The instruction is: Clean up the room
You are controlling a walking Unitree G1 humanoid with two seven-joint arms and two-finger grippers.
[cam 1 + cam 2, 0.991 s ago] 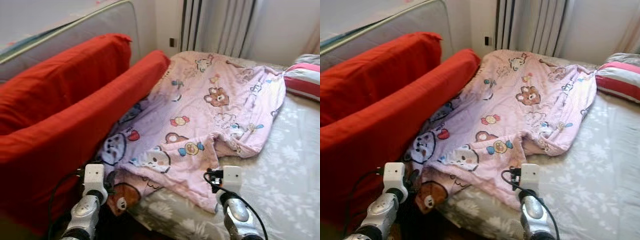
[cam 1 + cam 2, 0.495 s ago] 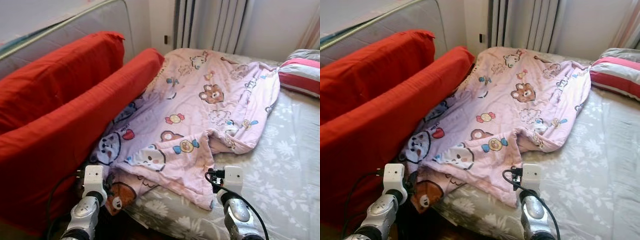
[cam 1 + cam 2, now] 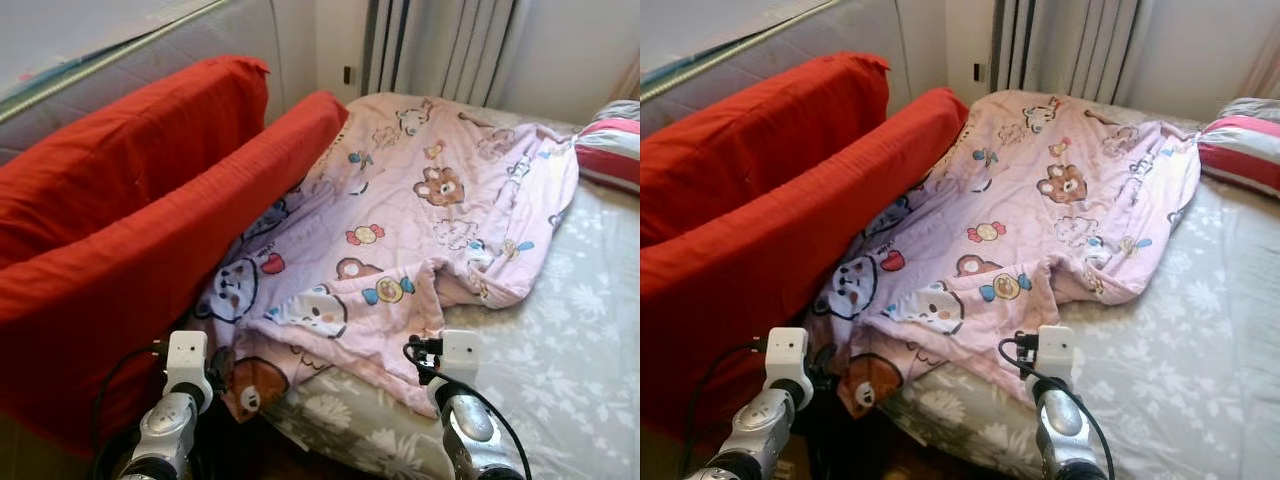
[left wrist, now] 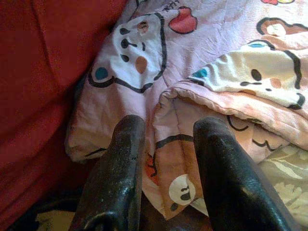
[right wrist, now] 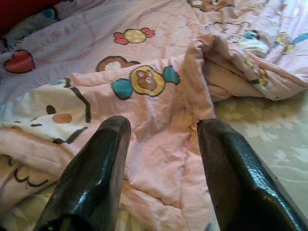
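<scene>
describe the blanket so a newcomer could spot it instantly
On the bed with the grey floral sheet, beside the long red cushion, lies a rumpled pink blanket. Its cartoon bears and candies set it apart from the striped pillow.

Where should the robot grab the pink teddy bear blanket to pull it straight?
Probably the near hem of the pink cartoon blanket, coming from the foot of the bed. The edge is folded thick there. The open left claw and right claw are still short of it.
</scene>
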